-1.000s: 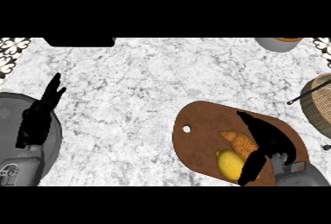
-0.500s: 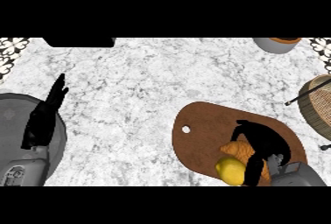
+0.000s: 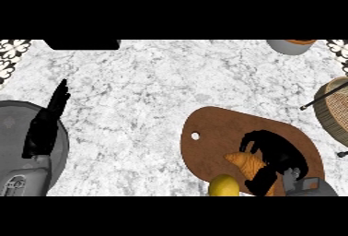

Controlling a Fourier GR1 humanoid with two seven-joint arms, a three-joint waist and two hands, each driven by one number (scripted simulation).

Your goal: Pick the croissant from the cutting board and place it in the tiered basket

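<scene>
Right hand point(image 3: 279, 154) tighter around croissant point(image 3: 243, 162)

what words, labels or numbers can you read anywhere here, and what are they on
None: no readable text shows on the cutting board, the croissant under the right hand, the yellow fruit, the basket or the bowl.
The black-and-white pattern in the top corners is ornament, not writing.

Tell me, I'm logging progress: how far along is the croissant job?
Done: nothing delivered; the croissant lies on the cutting board. In hand: the right hand curls round it. Left: lift it, carry it to the tiered basket at the right edge, release. The left hand rests open at left.
</scene>
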